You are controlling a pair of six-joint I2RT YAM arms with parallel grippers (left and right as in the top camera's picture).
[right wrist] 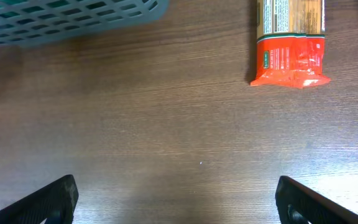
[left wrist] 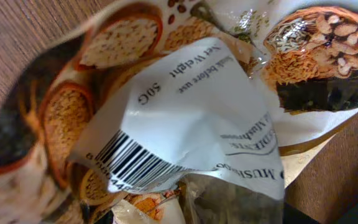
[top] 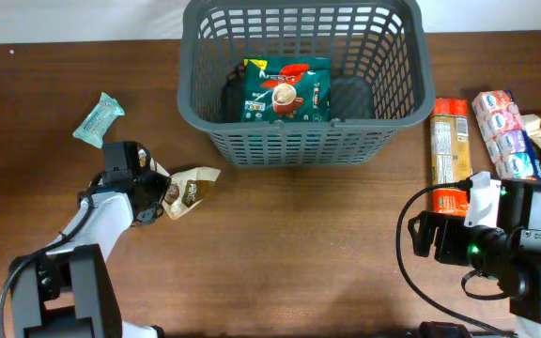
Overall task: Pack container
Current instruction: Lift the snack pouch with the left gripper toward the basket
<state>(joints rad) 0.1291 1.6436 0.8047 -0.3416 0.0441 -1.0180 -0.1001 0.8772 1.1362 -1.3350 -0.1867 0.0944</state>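
Gripping the beige snack pouch (top: 192,186) in my left hand (top: 155,192), with the container (top: 299,145) ahead and rightward; my right hand (right wrist: 178,200) hangs open, farther off

Left arm (top: 101,214): white link, black joints. Right arm (top: 519,246): black housings, green LED (top: 474,252), looped black cable (top: 406,233).

Snack pack (top: 286,91) inside container (top: 299,145); other snacks (top: 451,141) to its right.
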